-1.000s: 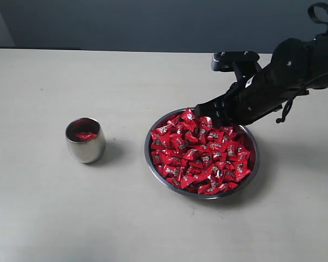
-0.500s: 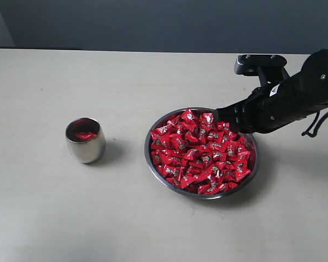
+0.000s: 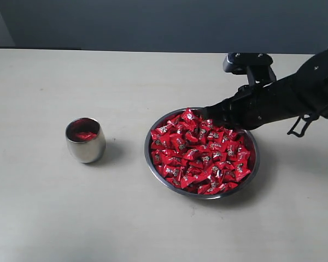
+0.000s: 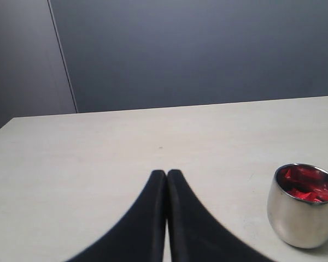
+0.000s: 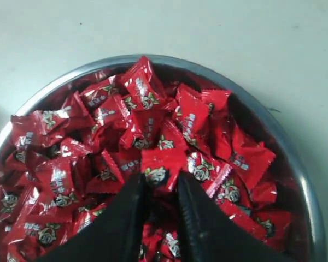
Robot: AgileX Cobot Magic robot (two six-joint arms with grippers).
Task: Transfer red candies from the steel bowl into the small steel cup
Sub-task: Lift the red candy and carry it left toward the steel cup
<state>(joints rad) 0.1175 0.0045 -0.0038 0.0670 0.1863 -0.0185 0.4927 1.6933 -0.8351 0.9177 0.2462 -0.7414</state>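
Tabletop (image 3: 44,229), pale and matte, nearest. Next on it, wide shallow steel bowl (image 3: 147,155) with a thin shiny rim, heaped almost full with small red candies (image 3: 199,158) in crinkled shiny wrappers, with pinched ends and small white-silver marks. Off to its left and well apart, small egg-shaped polished steel cup (image 3: 86,146), upright, a few red wrappers already inside.

Seen only from its own wrist camera, black left gripper (image 4: 167,173): fingers pressed together, nothing between them, high over bare table, the cup a little way ahead.

At the bowl's far side, black right gripper (image 3: 210,115), angled in over the rim. Jaws drawn partway in and, by the wrist view, nipping one red candy (image 5: 159,165) by its sides at the very tips, just above the heap. Shallow hold, by the look of it, though not certain. Farthest back, dark grey wall (image 3: 153,22).

Handling, as a judgement:
- **Feel:** each piece light, firm at the core, slick and springy in the foil.
- **Heap:** loose, likely to shift and slide under a push.
- **Where to grip:** across the plump middle, not by a pinched end, prone to folding and slipping out.
- **Delivery:** carry gently and let go low over the narrow mouth. Light cup on a rounded base, probably easy to knock or tip.
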